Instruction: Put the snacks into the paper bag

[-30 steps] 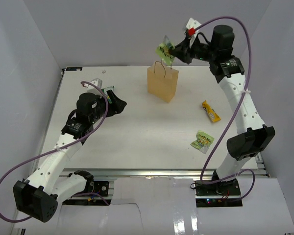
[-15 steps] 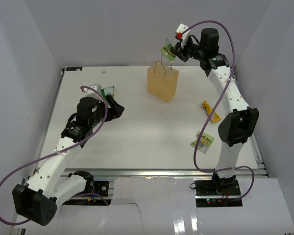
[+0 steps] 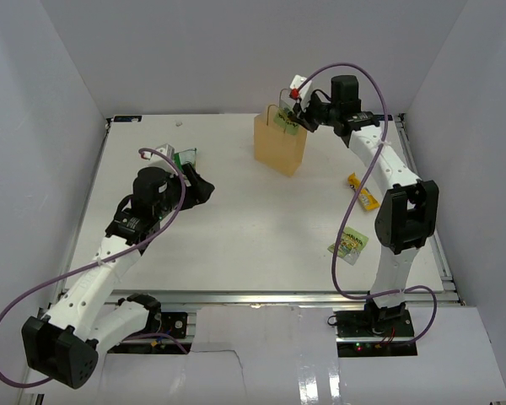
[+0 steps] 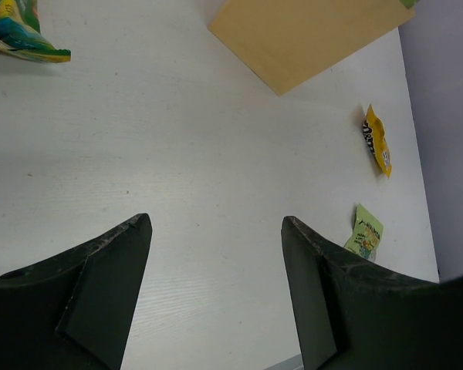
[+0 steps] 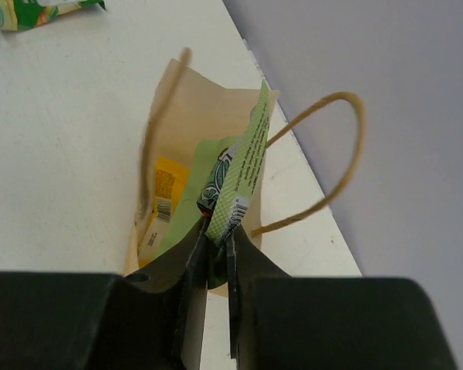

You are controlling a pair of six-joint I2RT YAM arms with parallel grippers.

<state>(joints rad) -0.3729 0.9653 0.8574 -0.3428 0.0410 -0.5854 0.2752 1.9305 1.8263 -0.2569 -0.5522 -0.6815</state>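
Upper centre, the right gripper [image 5: 216, 245] pinches a green packet [image 5: 245, 158] by its edge, dangling it over the open mouth of the bag [image 3: 278, 156], ready to drop in. The left gripper [image 4: 216, 223] gapes empty at left, out of the way.

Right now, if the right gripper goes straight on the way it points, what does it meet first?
Probably the open paper bag: the right gripper, shut on a green snack, points into its mouth, toward a yellow packet inside. Depth is unclear.
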